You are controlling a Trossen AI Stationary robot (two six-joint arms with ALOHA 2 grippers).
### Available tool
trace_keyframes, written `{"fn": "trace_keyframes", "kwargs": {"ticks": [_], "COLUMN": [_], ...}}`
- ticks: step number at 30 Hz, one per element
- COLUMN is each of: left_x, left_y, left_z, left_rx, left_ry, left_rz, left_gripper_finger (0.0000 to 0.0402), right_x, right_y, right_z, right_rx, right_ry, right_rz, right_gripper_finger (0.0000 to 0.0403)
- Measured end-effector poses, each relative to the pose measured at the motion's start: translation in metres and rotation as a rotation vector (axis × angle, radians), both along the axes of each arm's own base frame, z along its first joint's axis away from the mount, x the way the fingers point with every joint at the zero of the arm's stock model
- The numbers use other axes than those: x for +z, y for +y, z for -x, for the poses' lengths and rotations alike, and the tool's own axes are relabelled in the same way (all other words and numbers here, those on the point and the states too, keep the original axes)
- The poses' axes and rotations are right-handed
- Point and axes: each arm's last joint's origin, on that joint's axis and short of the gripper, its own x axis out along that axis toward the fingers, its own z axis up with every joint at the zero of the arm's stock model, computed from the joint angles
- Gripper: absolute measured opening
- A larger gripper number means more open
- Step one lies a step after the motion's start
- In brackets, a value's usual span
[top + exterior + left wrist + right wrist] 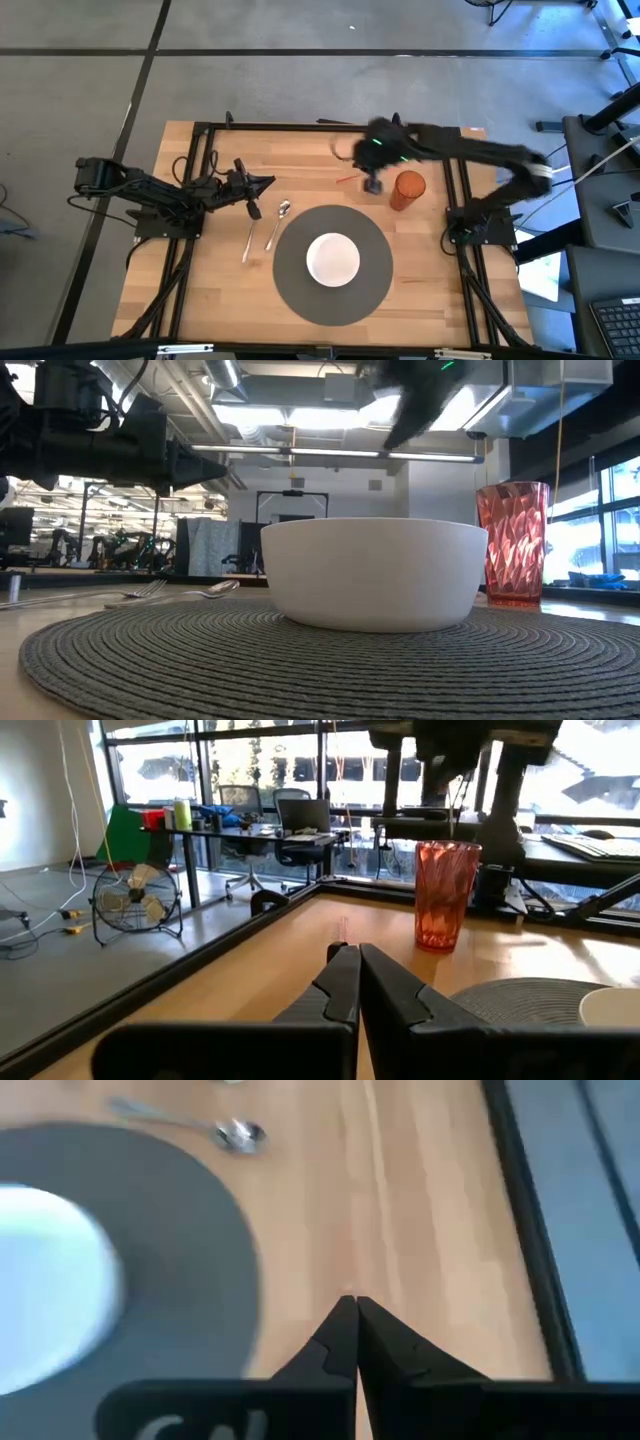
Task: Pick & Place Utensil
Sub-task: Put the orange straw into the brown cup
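Observation:
A silver fork and a silver spoon lie flat on the wooden table, left of a round grey placemat that bears a white bowl. Both utensils also show in the low view, the fork and the spoon. My left gripper hovers shut just beyond the utensils' far ends, fingers level. My right gripper hangs shut above the table at the mat's far edge, beside a red cup, pointing down. The spoon's bowl shows in the right wrist view.
The red faceted cup stands upright right of the bowl, close to my right gripper. Black frame rails run along the table's left, far and right sides. Bare wood lies near the table's near corners.

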Motion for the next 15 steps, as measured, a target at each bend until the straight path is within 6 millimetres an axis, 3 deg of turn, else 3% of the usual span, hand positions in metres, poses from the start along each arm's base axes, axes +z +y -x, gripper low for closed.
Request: {"fn": "trace_keyframes", "kwargs": {"ticks": [5,9,12,15], "left_x": [-0.001,-0.002,-0.004,-0.006], "left_y": [0.0,0.0,0.0,0.0], "left_z": [0.0,0.0,0.0,0.0], "left_rx": [0.0,0.0,-0.004,-0.009], "left_ry": [0.012,0.025,0.042,0.066], "left_rz": [0.002,0.003,0.005,0.008], "left_gripper_finger": [0.0005,0.0002,0.0003,0.0005], "right_x": [-0.056,-0.097,-0.128,-0.136], "right_y": [-0.046,-0.068,-0.077,-0.084], "right_z": [-0.046,-0.058,-0.062,-0.065], "right_rx": [0.085,0.151,0.167,0.192], "right_ry": [0.367,0.544,0.638,0.632], "right_rz": [-0.054,-0.096,-0.138,-0.124], "right_gripper_finger": [0.0005,0.0015,0.0047,0.0095]}}
